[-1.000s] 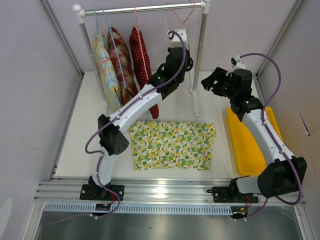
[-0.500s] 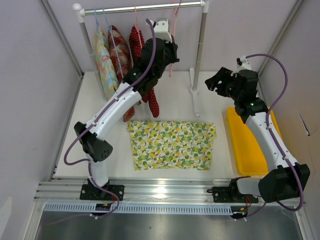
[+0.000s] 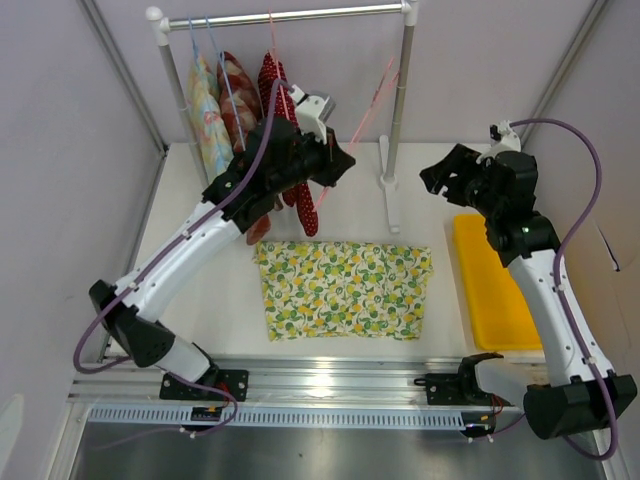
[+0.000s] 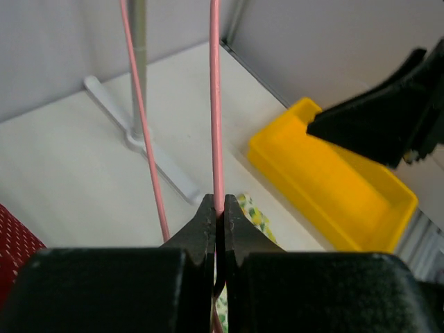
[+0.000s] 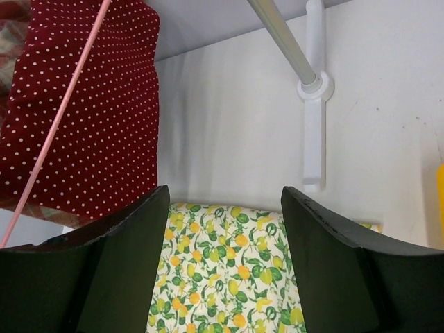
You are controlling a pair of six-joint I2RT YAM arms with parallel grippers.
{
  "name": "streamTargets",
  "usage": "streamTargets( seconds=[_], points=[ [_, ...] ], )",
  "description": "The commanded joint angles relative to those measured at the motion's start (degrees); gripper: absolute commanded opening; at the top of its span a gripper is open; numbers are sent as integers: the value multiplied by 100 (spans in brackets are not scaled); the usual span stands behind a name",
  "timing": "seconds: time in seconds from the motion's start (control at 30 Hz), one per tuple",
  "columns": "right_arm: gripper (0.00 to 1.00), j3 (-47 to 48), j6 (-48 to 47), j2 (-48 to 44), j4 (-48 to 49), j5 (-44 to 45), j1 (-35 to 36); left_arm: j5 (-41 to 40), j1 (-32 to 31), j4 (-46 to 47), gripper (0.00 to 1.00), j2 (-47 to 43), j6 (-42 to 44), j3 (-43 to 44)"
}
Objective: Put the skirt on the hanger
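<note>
The left pincer (image 4: 216,208) is clamped on a wire of the pink hanger (image 3: 366,108), just right of the red dotted garment (image 3: 303,205) that hangs from the rail (image 3: 300,15). The hanger's long axis slants from frame centre toward the upper right, near the rack's right post (image 3: 399,110). The right pincer (image 5: 225,201) gapes, holding nothing, above the bare table beside the rack's right post. The lemon skirt (image 3: 345,290) lies flat on the desk (image 3: 200,270) at lower centre, long axis left-right.

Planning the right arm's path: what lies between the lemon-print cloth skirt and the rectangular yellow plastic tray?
Only bare white tabletop between the lemon-print cloth skirt and yellow plastic tray; the top view shows it.
</note>
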Motion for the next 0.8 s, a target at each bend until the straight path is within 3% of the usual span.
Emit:
streamTargets(
  seconds=[0.0, 0.13, 0.3, 0.6, 0.77],
  points=[
    [72, -95, -191, -530, -291, -95, -16, 1156, 63, 282, 0, -727, -138, -739],
    [74, -427, -270, -1110, -371, -481, 89, 1982, 72, 765, 0, -1360, -498, -2179],
    [78, -745, -438, -1787, -275, -448, 914, 2643, 72, 1406, 0, -2044, -859, -3691],
    [87, -1062, -675, -1666, -2, 1211, 3040, 2985, 63, 1882, 0, -2521, -1132, -4697],
    [90, -1053, -666, -1166, 252, 1820, 3500, 3065, -24, 1865, 0, -2556, -1141, -4794]
  ],
)
